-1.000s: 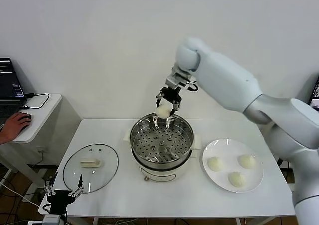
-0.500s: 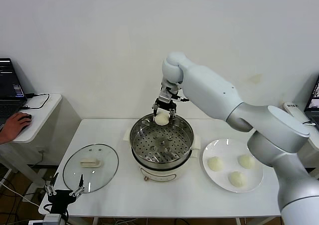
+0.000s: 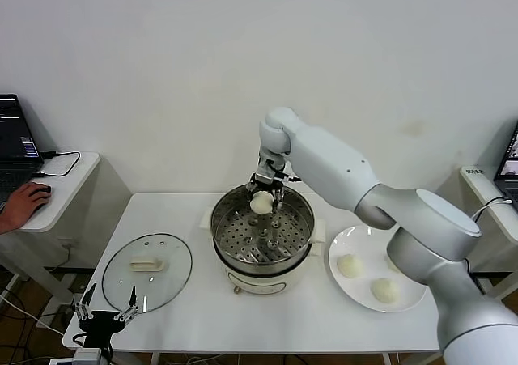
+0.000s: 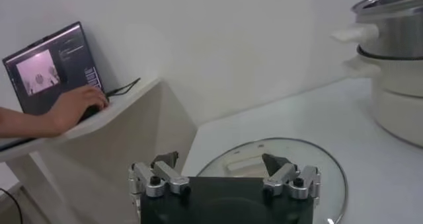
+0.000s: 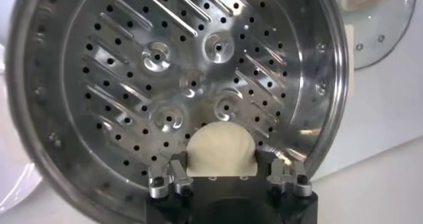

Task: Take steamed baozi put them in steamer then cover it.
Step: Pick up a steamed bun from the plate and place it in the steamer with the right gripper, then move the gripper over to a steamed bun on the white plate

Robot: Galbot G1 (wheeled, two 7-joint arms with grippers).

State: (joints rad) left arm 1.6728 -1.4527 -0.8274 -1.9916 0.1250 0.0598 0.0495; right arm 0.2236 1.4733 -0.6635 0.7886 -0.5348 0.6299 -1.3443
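My right gripper [image 3: 263, 201] is shut on a cream-white baozi [image 3: 261, 203] and holds it inside the far rim of the steel steamer [image 3: 220, 234], just above the perforated tray. In the right wrist view the baozi [image 5: 221, 150] sits between the fingers [image 5: 180, 176] over the tray [image 5: 132, 80]. Three more baozi [image 3: 349, 265] [image 3: 384, 290] [image 3: 394, 261] lie on the white plate [image 3: 364, 237] to the right. The glass lid [image 3: 174, 280] lies flat on the table at the left. My left gripper [image 3: 105, 316] is open and empty, parked above the table's front left edge.
A side table at the far left carries a laptop [image 3: 14, 138] and a person's hand [image 3: 24, 199]. The left wrist view shows the lid [image 4: 310, 159], the steamer's side [image 4: 396, 67] and the laptop [image 4: 53, 67]. White wall stands behind the table.
My right gripper has moved down and slightly left with the baozi, from above the steamer's far rim to inside it near the tray. The left arm has not moved.
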